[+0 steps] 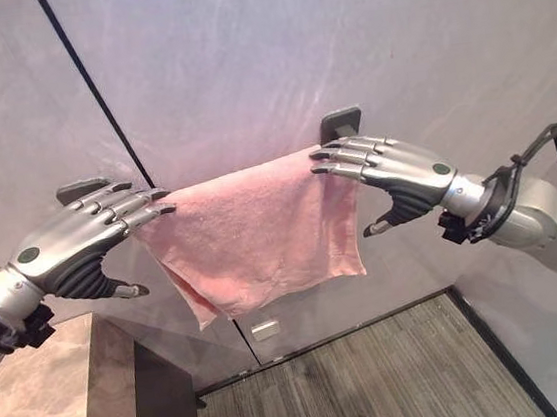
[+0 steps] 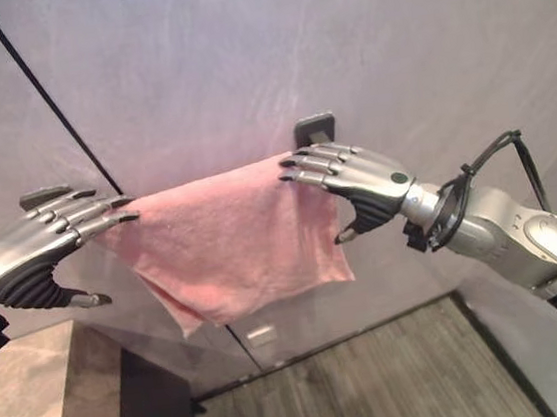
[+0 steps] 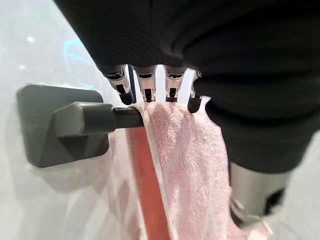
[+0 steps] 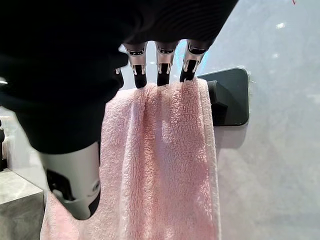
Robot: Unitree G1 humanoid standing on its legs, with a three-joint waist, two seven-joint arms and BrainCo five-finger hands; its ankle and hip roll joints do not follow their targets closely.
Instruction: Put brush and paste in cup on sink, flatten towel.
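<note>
both hands' straight fingers rest atop the pink towel (image 1: 251, 232) on its bar.

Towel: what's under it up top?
The towel drapes over a dark bar on grey wall brackets. The bar's covered middle is hidden. Both robot hands' fingers rest on top.

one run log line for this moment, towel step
step: flatten towel | towel: pink, draped over wall rail, lower edge uneven | left hand: open, fingertips on towel's left top | right hand: open, fingertips on right top

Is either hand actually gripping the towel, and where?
Neither grips: left hand and right hand rest straight fingers on the towel's top edge at its two ends.
</note>
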